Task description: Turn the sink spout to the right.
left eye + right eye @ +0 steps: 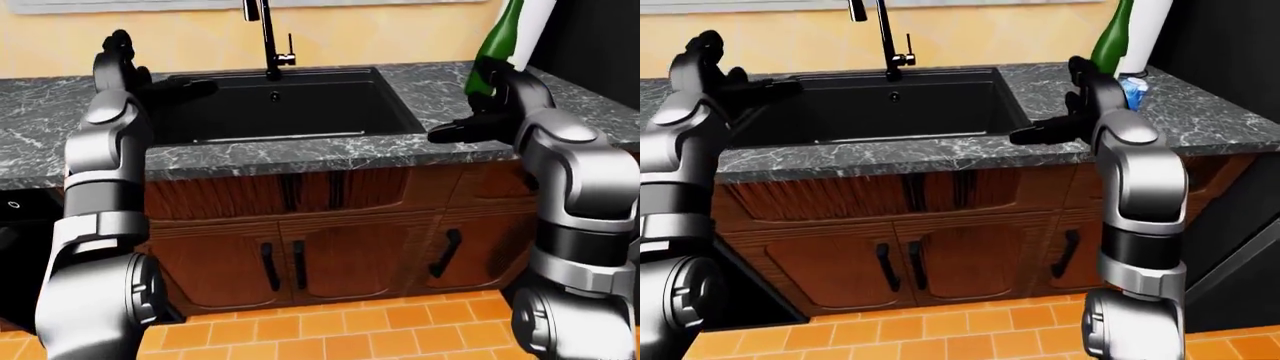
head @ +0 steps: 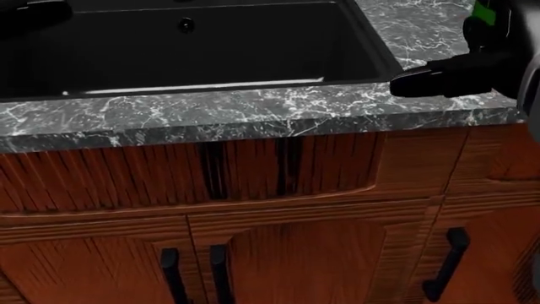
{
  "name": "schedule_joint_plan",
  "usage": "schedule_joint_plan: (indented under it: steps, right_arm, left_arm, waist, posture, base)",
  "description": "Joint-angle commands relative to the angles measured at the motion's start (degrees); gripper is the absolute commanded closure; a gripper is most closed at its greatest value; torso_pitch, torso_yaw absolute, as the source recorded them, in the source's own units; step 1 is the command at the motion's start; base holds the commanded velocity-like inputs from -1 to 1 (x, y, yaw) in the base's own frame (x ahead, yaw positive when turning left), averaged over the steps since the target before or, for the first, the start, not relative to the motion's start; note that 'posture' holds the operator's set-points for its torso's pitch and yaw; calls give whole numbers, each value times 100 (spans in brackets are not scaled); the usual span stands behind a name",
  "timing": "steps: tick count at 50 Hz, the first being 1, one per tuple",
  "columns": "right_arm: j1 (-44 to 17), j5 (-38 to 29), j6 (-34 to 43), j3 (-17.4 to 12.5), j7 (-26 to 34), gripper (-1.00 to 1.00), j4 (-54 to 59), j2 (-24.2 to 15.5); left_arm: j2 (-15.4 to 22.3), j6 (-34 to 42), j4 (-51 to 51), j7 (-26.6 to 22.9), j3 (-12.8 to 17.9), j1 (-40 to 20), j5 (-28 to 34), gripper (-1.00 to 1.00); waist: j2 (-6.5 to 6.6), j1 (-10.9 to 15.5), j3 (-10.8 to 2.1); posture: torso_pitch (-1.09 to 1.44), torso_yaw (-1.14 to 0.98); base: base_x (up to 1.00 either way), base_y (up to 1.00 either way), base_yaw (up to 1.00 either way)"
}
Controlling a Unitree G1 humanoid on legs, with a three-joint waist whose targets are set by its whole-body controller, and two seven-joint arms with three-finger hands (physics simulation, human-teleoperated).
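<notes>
A thin black faucet [image 1: 267, 39] rises behind the black sink [image 1: 285, 105]. Its spout [image 1: 250, 9] bends toward the picture's left and is cut off by the top edge. A small lever [image 1: 288, 57] sticks out on its right. My left hand [image 1: 195, 88] hovers open over the sink's left rim, well short of the faucet. At the sink's right, my right hand [image 1: 445, 135] is open above the counter's near edge. In the head view the faucet does not show, only the basin [image 2: 211, 44] and both hands.
A grey marble counter [image 1: 300, 154] tops brown wooden cabinets [image 1: 330, 255] with black handles. A green bottle [image 1: 505, 37] and a blue item [image 1: 1132, 90] stand on the counter right of the sink. Orange tiles [image 1: 330, 330] cover the floor.
</notes>
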Motion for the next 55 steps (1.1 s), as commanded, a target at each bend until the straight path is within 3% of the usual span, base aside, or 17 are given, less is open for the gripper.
schedule_joint_plan:
  steps: [1, 4, 7, 9, 14, 17, 18, 28, 32, 33, 35, 42, 46, 47, 49, 52, 55]
  right_arm:
    - [-248, -15, -112, 13, 16, -100, -109, -48]
    - [-319, -55, -125, 41, 30, -100, -41, -45]
    - [-341, -85, -113, 39, 51, -100, -30, -46]
    - [-335, -101, -78, 33, 57, -100, -81, -40]
    - [-335, -127, -80, 29, 74, -100, -76, -26]
    - [-295, -130, -68, 9, 92, -100, -130, -29]
    - [-277, -132, -68, 4, 90, -100, -148, -26]
    - [-249, -129, -83, -6, 99, -100, -165, -8]
    - [-245, -117, 1, -30, 115, -100, -244, -42]
    - [-253, -117, 7, -28, 116, -100, -242, -48]
    - [-270, -114, -10, -14, 108, -100, -203, -29]
    - [-318, -130, -164, 12, 56, -100, -1, 20]
    - [-341, -122, -49, 9, 69, -100, -103, -15]
    - [-353, -120, -6, 7, 77, -100, -142, -32]
    - [-371, -126, 7, 12, 81, -100, -143, -43]
    - [-370, -132, -11, 28, 82, -100, -127, -24]
    - [-395, -159, 8, 5, 50, -100, -150, -39]
  left_arm:
    - [96, -126, -113, 12, 41, -189, 21, -100]
    - [105, -108, -126, 9, 45, -202, 18, -100]
    - [133, -140, -66, -3, 66, -206, 10, -100]
    - [172, -142, -27, -13, 80, -231, 0, -100]
    - [269, -161, 88, -20, 113, -294, -39, -100]
    - [278, -210, 130, -15, 116, -264, -54, -100]
    - [281, -215, 140, -17, 116, -263, -58, -100]
    - [310, -337, 276, -20, 112, -227, -93, -100]
    - [361, -395, 419, -39, 122, -282, -85, -100]
    - [372, -397, 439, -44, 126, -295, -88, -100]
    - [407, -430, 531, -48, 150, -325, -104, -100]
    - [435, -529, 765, -49, 146, -409, -139, -100]
    - [473, -479, 719, -53, 150, -414, -163, -100]
    - [499, -488, 758, -59, 161, -433, -169, -100]
    - [525, -510, 803, -60, 172, -443, -181, -100]
    - [541, -523, 812, -63, 181, -415, -203, -100]
    - [561, -528, 841, -63, 180, -423, -217, -100]
  waist:
    - [-15, 20, -91]
    - [35, 18, -182]
    - [216, 3, -95]
    - [134, 36, -109]
    - [-210, 58, -17]
    - [-718, 79, -151]
    - [-546, 53, -138]
    - [-127, 24, -55]
    - [428, -38, -153]
    - [275, -12, -134]
    - [298, -37, -101]
    - [-88, 53, -109]
    - [-630, 133, -195]
    - [-422, 89, -157]
    - [-514, 86, -117]
    - [-368, 35, -154]
    - [-208, -6, 23]
  posture:
    - [0, 0]
    - [0, 0]
    - [0, 0]
    - [0, 0]
    - [0, 0]
    - [0, 0]
    - [0, 0]
    - [0, 0]
    - [0, 0]
    - [0, 0]
    - [0, 0]
    - [0, 0]
    - [0, 0]
    - [0, 0]
    - [0, 0]
    - [0, 0]
    - [0, 0]
  base:
    - [16, 0, 0]
    - [16, 0, 0]
    - [15, 0, 0]
    - [15, 0, 0]
    - [16, 0, 0]
    - [18, 0, 0]
    - [18, 0, 0]
    - [20, 0, 0]
    - [22, 0, 0]
    - [22, 0, 0]
    - [23, 0, 0]
    - [22, 0, 0]
    - [23, 0, 0]
    - [23, 0, 0]
    - [23, 0, 0]
    - [22, 0, 0]
    - [15, 0, 0]
